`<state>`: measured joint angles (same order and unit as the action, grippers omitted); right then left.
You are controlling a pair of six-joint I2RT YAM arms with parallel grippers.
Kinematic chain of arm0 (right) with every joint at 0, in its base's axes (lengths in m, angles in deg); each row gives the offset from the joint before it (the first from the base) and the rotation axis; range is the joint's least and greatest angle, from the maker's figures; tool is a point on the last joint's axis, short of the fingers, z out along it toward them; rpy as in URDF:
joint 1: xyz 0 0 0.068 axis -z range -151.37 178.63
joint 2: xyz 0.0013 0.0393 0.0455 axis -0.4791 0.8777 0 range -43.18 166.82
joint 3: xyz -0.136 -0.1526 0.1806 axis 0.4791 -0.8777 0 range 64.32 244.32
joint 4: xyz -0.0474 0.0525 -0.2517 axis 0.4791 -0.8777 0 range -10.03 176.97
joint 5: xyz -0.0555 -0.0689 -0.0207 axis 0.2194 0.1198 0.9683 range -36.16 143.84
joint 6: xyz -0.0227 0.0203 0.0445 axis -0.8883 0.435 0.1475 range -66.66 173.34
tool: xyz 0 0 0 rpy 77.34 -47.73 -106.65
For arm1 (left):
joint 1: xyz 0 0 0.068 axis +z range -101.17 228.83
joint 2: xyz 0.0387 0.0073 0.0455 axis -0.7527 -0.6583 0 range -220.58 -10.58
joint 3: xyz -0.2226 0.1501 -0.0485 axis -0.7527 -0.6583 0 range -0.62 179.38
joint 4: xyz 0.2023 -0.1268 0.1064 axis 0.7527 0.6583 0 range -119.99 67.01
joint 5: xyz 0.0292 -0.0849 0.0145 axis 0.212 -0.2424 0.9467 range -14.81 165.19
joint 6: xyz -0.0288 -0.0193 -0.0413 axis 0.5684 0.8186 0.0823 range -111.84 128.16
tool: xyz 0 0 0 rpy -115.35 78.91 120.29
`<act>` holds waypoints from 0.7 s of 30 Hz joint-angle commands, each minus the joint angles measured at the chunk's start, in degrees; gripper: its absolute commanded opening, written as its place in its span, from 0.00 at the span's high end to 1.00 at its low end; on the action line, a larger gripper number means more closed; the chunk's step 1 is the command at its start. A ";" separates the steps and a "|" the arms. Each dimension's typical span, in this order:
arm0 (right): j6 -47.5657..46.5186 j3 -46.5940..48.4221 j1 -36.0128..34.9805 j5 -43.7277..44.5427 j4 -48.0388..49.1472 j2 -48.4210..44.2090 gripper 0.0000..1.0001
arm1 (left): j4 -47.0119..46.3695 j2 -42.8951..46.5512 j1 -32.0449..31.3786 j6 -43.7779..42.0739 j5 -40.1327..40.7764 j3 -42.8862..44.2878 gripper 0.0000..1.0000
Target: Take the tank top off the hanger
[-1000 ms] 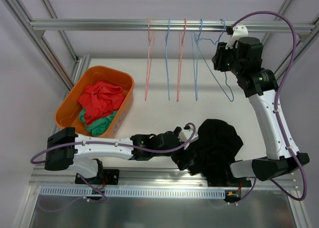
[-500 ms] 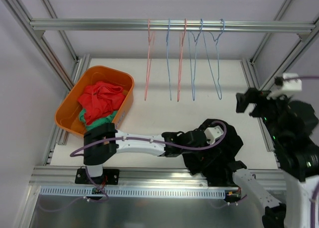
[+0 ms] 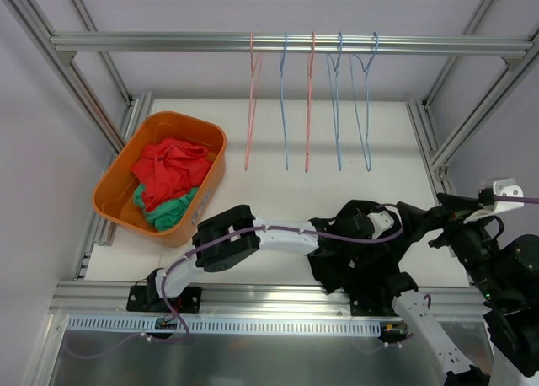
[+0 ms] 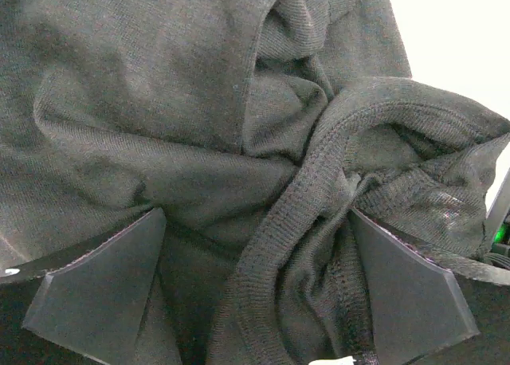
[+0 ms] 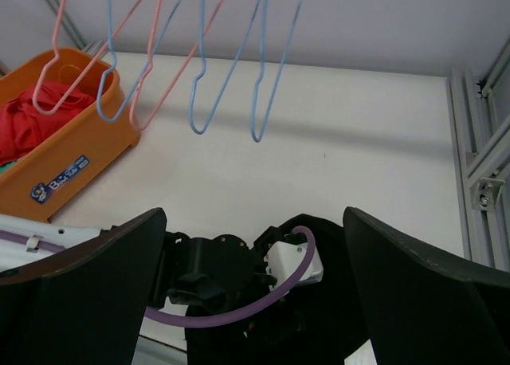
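The black tank top (image 3: 364, 264) lies in a crumpled heap on the table (image 3: 278, 192), at the near edge, just beside the base of the right arm. It is off the hangers. All 5 hangers (image 3: 310, 99) hang bare from the rail (image 3: 168, 42), well apart from the heap. So the removal itself looks done.

The left gripper (image 4: 256, 221) is released, with its jaws spread wide. It is pressed down into the cloth, and a thick twisted fold sits between its fingers (image 4: 103, 297). Nothing is pinched. The right gripper (image 5: 253, 221) is also released and holds nothing. It hovers above the table at the right, facing the hangers and the left arm's wrist.

The main risk is the left arm pulling back while that fold is caught between its fingers. That would drag the heap along the near edge, and part of it may slide off the table. In the top view the cloth seems to reach the front rail already, though I cannot tell whether any of it overhangs.

A second risk is the right arm's base. If the arm swings, loose cloth could catch in a joint or on the purple cable. The orange bin (image 3: 118, 184) of red and green clothes at the left is well clear of the right arm, but close to the left arm's elbow.
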<state>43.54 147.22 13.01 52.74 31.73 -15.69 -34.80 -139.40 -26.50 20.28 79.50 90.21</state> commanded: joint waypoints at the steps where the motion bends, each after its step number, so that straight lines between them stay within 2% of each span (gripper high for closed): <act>1: -0.83 0.17 0.24 -5.23 0.92 -1.82 0.00 | 6.66 -3.28 -0.26 -0.78 1.40 0.50 0.02; 2: -0.83 -0.01 0.24 -5.22 1.28 -2.17 0.00 | 6.93 -3.37 -0.26 -0.09 1.22 0.06 0.09; 3: -0.83 -0.10 0.15 -5.22 1.63 -2.96 0.01 | 7.28 -3.11 -0.34 0.44 0.79 -0.56 0.46; 4: -0.74 -0.19 0.15 -5.22 2.24 -3.31 0.00 | 7.19 -2.67 -0.43 1.14 1.65 -2.74 0.74; 5: -0.74 -0.27 0.15 -5.14 2.59 -3.75 0.01 | 7.11 -2.06 -0.87 2.72 2.62 -4.15 0.89; 6: -0.83 -0.28 0.15 -4.96 3.12 -4.54 0.01 | 7.19 -0.32 -1.05 3.26 3.76 -5.65 1.00; 9: -1.01 -0.01 0.15 -3.56 4.00 -5.42 0.01 | 7.19 5.91 -2.01 6.68 7.53 -13.29 1.00; 14: -0.66 -0.89 0.15 -3.11 5.93 -6.39 0.01 | 8.68 20.16 -2.89 16.16 24.31 -29.98 1.00; 17: 0.13 -2.20 0.24 -3.90 7.25 -6.22 0.01 | 14.47 33.92 -2.89 24.42 34.66 -37.63 1.00; 21: 1.19 -3.88 0.24 -4.78 9.54 -6.39 0.00 | 25.36 45.83 -2.72 33.83 43.48 -42.75 1.00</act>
<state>43.69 144.03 13.01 49.05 36.47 -22.05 -20.93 -102.24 -29.45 43.01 109.12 49.31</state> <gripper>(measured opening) 0.993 0.076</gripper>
